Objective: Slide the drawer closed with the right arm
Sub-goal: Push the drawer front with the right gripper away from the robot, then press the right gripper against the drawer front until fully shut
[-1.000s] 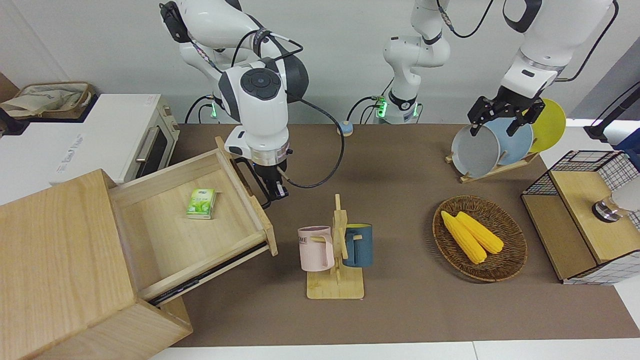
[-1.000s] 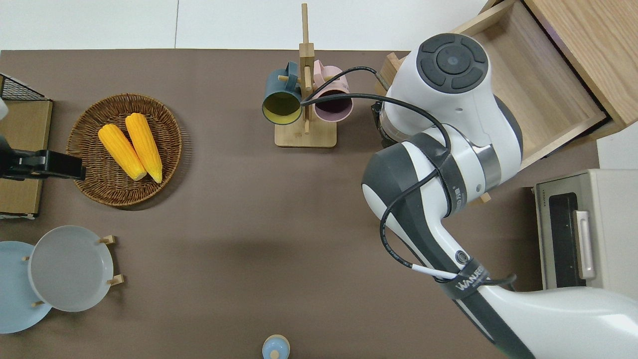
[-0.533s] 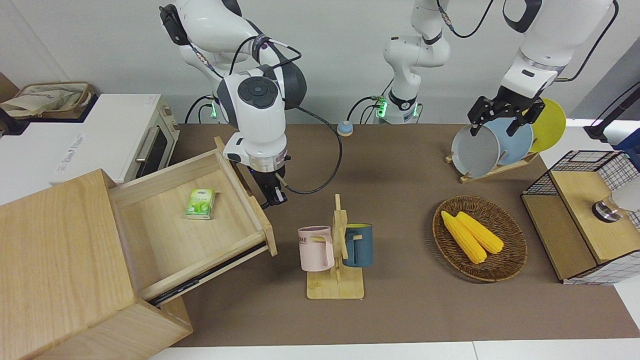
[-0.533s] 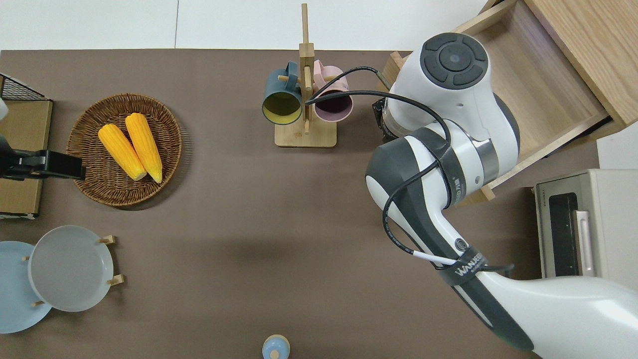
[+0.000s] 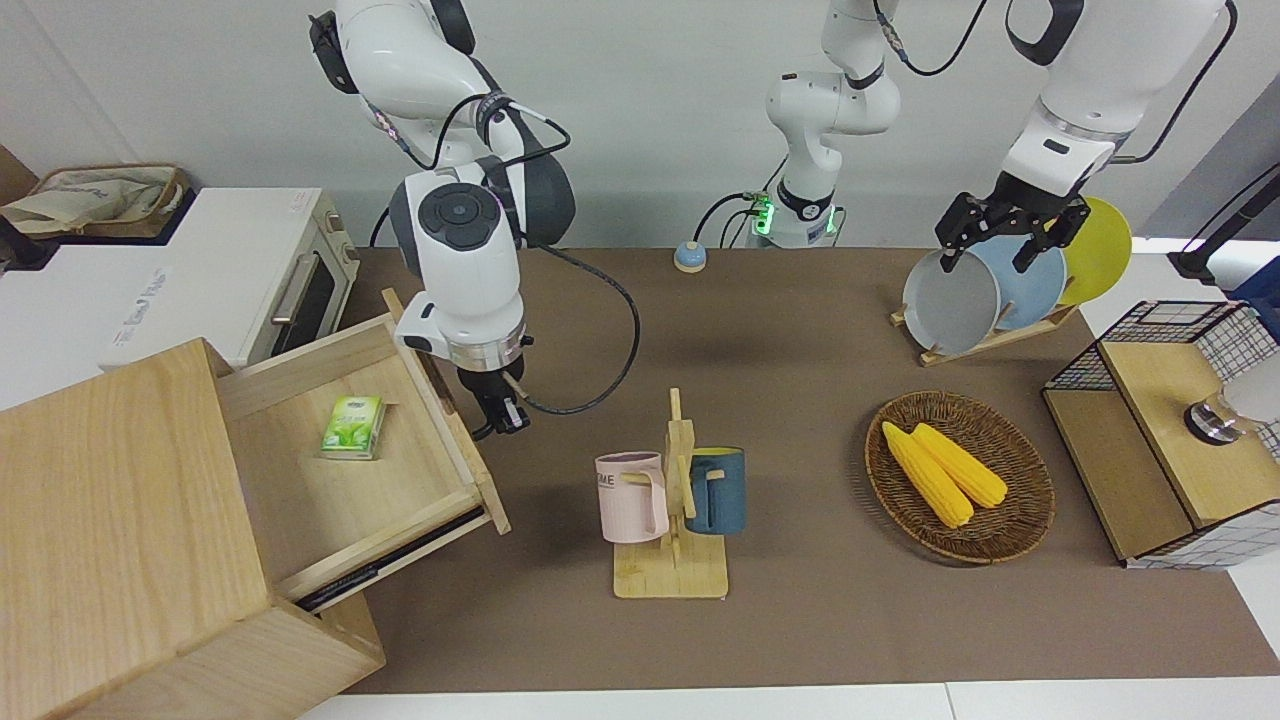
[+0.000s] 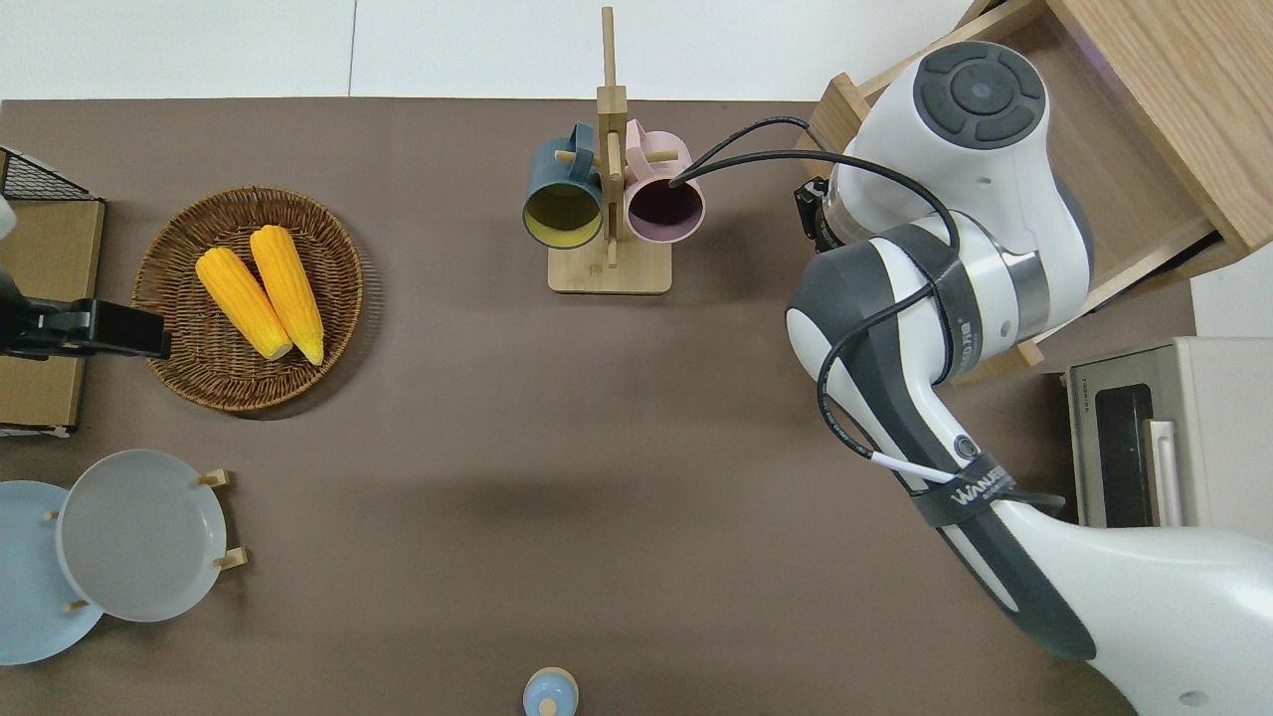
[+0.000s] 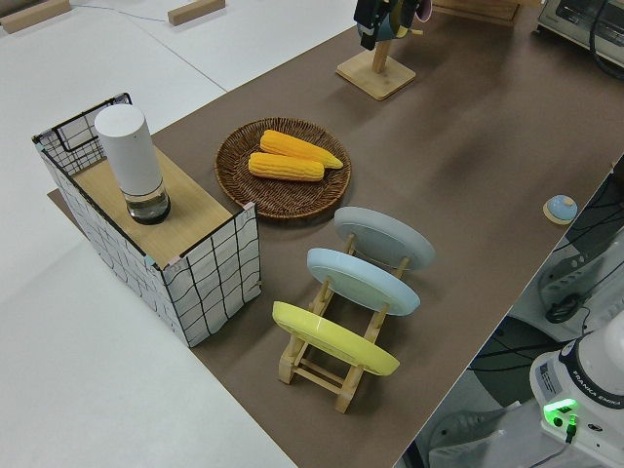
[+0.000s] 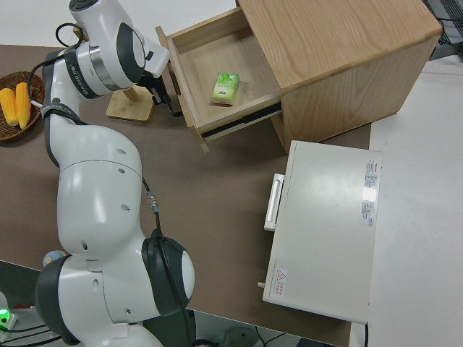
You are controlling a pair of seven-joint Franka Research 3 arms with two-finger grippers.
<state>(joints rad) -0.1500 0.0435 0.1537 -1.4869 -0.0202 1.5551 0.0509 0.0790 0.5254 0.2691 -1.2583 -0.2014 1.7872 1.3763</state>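
Observation:
The pale-wood drawer point(image 5: 350, 495) stands partly out of the large pale-wood cabinet point(image 5: 110, 520) at the right arm's end of the table. A small green packet point(image 5: 352, 427) lies in it, also seen in the right side view point(image 8: 225, 88). My right gripper point(image 5: 503, 415) is against the outer face of the drawer's front panel point(image 5: 455, 420), by its black bar handle. In the overhead view the arm hides the gripper. The drawer also shows in the right side view point(image 8: 239, 69). The left arm is parked.
A wooden mug rack point(image 5: 672, 570) with a pink and a blue mug stands close to the drawer front. A white toaster oven point(image 5: 200, 280) is beside the cabinet. A wicker basket point(image 5: 1030, 500) of corn, a plate rack point(image 5: 985, 340) and a wood-and-wire-mesh box point(image 5: 1170, 430) lie toward the left arm's end.
The drawer has slid some way into the cabinet, taking the green packet along. My right gripper has moved with the drawer front toward the cabinet. The left arm has not moved.

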